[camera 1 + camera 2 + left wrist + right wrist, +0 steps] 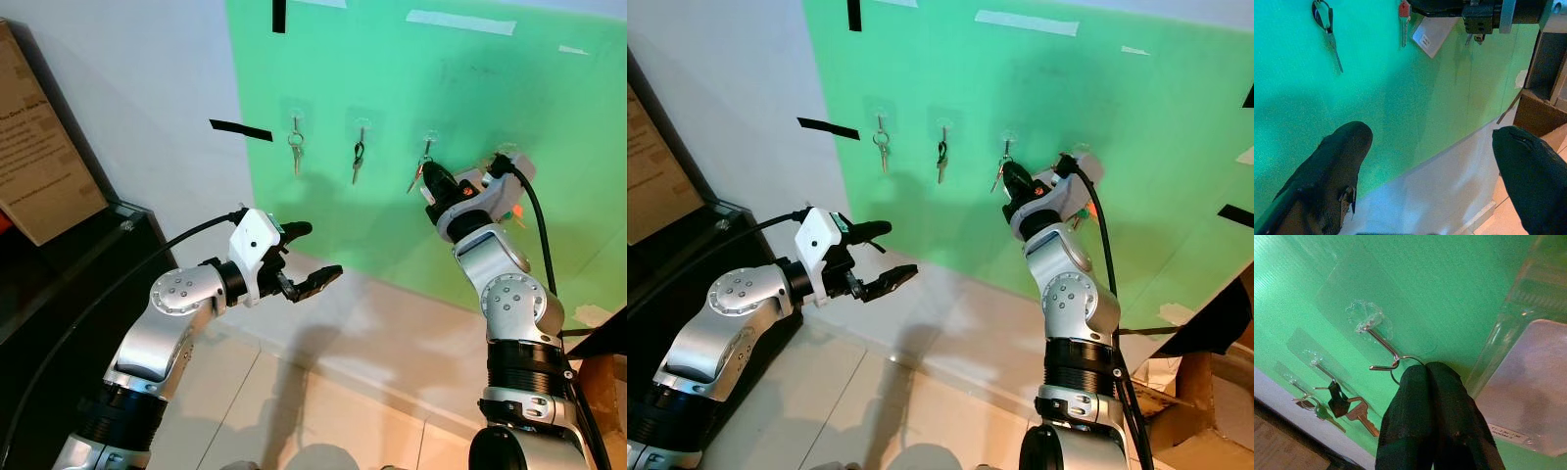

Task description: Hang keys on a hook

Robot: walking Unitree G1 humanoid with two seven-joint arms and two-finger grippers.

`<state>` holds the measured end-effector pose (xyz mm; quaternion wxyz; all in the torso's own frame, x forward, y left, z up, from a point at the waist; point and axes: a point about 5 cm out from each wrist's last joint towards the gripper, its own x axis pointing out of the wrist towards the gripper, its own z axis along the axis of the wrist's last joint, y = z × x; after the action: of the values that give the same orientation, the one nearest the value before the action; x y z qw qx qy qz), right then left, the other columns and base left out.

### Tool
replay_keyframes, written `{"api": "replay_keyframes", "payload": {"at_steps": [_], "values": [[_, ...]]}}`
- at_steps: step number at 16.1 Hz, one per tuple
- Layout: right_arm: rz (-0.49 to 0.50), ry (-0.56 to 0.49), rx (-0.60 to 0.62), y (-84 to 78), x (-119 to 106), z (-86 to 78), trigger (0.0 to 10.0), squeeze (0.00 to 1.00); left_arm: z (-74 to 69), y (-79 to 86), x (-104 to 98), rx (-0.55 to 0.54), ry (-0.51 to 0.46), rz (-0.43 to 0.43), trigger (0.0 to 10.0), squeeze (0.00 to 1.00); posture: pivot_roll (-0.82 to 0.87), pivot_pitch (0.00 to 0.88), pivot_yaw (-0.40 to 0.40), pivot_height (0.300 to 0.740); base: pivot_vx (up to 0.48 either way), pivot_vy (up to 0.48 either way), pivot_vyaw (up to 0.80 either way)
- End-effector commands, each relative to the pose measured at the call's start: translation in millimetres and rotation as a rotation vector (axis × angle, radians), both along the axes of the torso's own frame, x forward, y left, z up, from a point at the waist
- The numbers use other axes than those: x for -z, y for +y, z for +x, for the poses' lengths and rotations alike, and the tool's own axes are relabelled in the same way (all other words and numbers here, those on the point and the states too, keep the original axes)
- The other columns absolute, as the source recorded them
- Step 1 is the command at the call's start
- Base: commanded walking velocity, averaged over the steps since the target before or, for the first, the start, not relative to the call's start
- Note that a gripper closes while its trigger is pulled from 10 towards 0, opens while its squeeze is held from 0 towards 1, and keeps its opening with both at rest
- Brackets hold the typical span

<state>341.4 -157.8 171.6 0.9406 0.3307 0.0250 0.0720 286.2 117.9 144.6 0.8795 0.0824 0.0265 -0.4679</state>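
Print on cardboard box (pixel 39 147) and label (pixel 1511 434) unreadable.

Test room: taped green backdrop (pixel 411 88)

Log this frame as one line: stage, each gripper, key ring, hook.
stage: hanging | right gripper: shut on key ring, ring at third hook | left gripper: open, empty, off the wall | first two hooks: keys hung
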Motion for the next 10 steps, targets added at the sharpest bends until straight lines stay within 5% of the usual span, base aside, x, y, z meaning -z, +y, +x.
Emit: {"api": "replay_keyframes", "payload": {"at_steps": [1,4,6,10], "values": [[-0.029,0.042,0.009,0.1,8,0.1,10.0,0.00,2.6,-1.0,-7,0.008,-0.022,0.002,10.0,0.00,-0.06,0.000,0.033,0.740,0.000,0.000,0.00],[-0.032,0.034,0.008,0.8,8,0.5,10.0,0.00,2.3,-2.1,-16,0.005,-0.028,-0.067,10.0,0.00,-0.05,0.000,0.029,0.740,0.000,0.000,0.00],[-0.027,0.023,0.011,1.1,7,0.9,10.0,0.94,2.1,-1.9,-18,0.007,-0.030,-0.079,10.0,0.00,-0.05,0.000,0.030,0.740,0.000,0.000,0.00],[-0.016,0.003,0.021,-0.3,5,-1.6,10.0,1.00,1.4,-0.9,-18,0.004,-0.026,-0.081,10.0,0.00,-0.05,0.000,0.029,0.740,0.000,0.000,0.00]]}}
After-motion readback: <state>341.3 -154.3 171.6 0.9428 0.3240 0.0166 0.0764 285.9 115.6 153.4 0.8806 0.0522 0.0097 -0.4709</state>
